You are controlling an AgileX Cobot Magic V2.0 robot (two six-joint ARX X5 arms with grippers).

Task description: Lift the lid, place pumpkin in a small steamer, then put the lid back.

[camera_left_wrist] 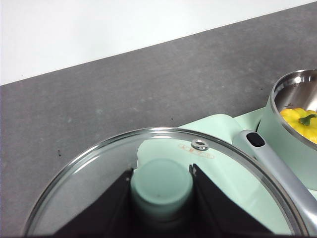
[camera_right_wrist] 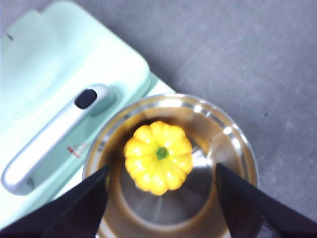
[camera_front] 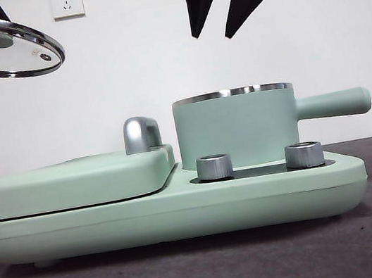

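Note:
The yellow pumpkin (camera_right_wrist: 158,157) lies on the steel bottom inside the small steamer (camera_right_wrist: 171,168), also seen from the left wrist as the pumpkin (camera_left_wrist: 300,122). In the front view the small steamer (camera_front: 236,129) stands on the mint-green appliance with its side handle pointing right; the pumpkin is hidden inside it. My right gripper (camera_front: 222,22) hangs open straight above the pot, holding nothing. My left gripper (camera_left_wrist: 161,186) is shut on the mint-green knob of the glass lid (camera_left_wrist: 99,173). It holds the lid (camera_front: 2,45) tilted, high at the upper left.
A flat mint-green griddle cover (camera_front: 71,181) with a chrome handle (camera_front: 140,134) lies left of the pot on the long appliance base (camera_front: 170,213). Two silver knobs (camera_front: 214,167) sit on the base in front of the pot. Grey tabletop surrounds it.

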